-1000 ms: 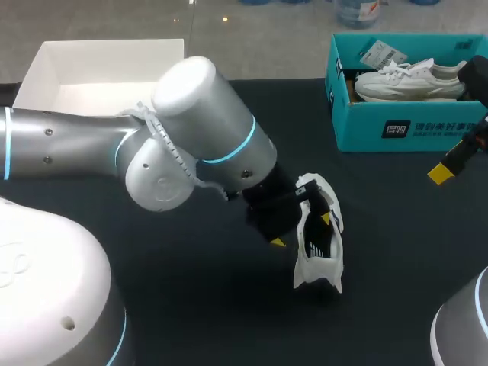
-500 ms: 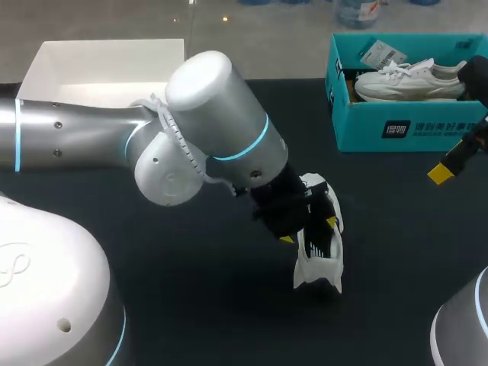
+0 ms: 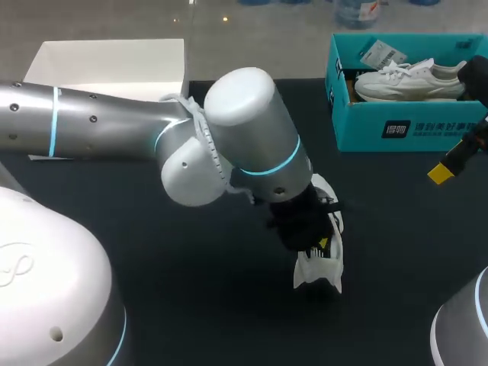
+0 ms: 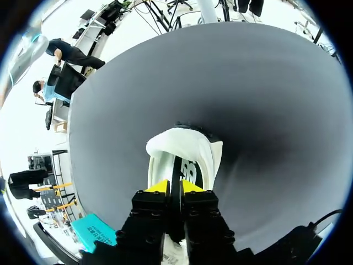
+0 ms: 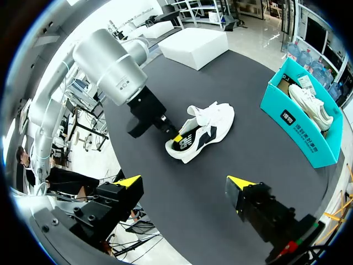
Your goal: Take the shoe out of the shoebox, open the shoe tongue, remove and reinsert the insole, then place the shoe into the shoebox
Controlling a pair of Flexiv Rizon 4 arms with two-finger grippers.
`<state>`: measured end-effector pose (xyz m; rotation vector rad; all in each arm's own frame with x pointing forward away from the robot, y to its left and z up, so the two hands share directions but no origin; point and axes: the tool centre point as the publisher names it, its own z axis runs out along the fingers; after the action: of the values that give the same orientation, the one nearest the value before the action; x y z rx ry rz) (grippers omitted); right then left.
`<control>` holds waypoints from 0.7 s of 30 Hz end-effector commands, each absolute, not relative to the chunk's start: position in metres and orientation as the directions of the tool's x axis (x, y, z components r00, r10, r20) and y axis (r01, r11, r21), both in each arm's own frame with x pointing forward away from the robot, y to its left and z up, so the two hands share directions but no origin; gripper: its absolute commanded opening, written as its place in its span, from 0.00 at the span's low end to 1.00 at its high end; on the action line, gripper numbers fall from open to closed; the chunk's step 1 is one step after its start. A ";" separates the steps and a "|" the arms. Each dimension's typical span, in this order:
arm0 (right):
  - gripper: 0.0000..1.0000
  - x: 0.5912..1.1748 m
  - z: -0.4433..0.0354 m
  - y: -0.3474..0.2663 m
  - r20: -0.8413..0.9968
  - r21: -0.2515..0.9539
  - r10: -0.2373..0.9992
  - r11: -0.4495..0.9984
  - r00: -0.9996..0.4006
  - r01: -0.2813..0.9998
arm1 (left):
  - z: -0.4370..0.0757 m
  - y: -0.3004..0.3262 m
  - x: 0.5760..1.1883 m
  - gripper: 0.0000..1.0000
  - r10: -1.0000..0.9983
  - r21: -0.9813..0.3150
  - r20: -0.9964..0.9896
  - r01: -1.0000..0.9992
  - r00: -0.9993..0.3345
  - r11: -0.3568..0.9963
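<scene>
Table [image 3: 191,297]: dark; shoe [image 3: 319,268] is lying at 4 o'clock, well apart from the edges.
Left gripper [image 4: 175,186]: clenching the shoe's collar.
Right gripper [image 5: 183,183]: hanging released at 3 o'clock.
Shoebox [image 3: 396,131]: standing at 1 o'clock.

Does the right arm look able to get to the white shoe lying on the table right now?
Probably yes: bare table lies between the right gripper and the white shoe, and its toe end is free. The left gripper holds the opening end.
</scene>
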<state>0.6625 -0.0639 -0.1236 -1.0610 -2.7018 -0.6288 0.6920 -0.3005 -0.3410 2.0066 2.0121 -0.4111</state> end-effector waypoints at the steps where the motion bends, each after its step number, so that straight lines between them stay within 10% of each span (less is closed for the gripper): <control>1: 1.00 0.665 -0.123 -0.063 0.308 0.316 0.609 0.659 -0.731 0.682 | -0.361 -0.312 0.695 0.00 0.932 -0.003 -0.362 1.000 -0.025 0.026; 21: 1.00 0.665 -0.123 -0.063 0.308 0.316 0.609 0.659 -0.731 0.682 | -0.373 -0.316 0.706 0.00 0.950 0.102 -0.309 0.995 0.043 -0.012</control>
<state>0.6625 -0.0639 -0.1236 -1.0611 -2.7018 -0.6288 0.7060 -0.3211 -0.3842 2.0309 1.9855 -0.2271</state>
